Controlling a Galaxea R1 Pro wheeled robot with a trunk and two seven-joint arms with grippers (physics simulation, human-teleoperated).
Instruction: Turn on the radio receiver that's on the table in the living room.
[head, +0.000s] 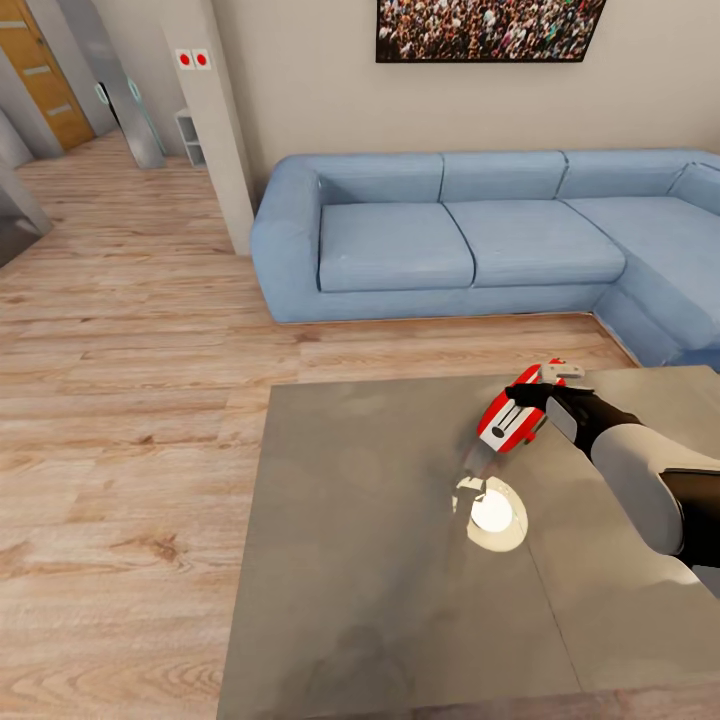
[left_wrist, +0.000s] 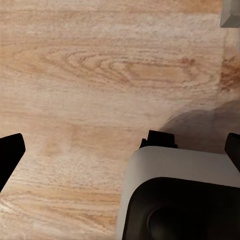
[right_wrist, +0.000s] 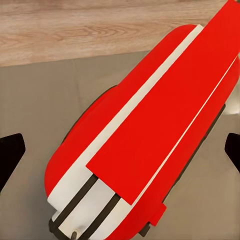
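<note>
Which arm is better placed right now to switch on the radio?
Right. The right end effector is already at the radio receiver above the table, and the right wrist view has the red box close between the fingers. The left wrist view looks down at the wood floor, away from the radio.

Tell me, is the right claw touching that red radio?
Cannot tell. In the head view the right claw overlaps the radio above the table, hiding any contact; in the right wrist view the radio lies between wide-apart fingertips.

Blue sofa (head: 480, 235), wood floor (head: 120, 400)
</note>
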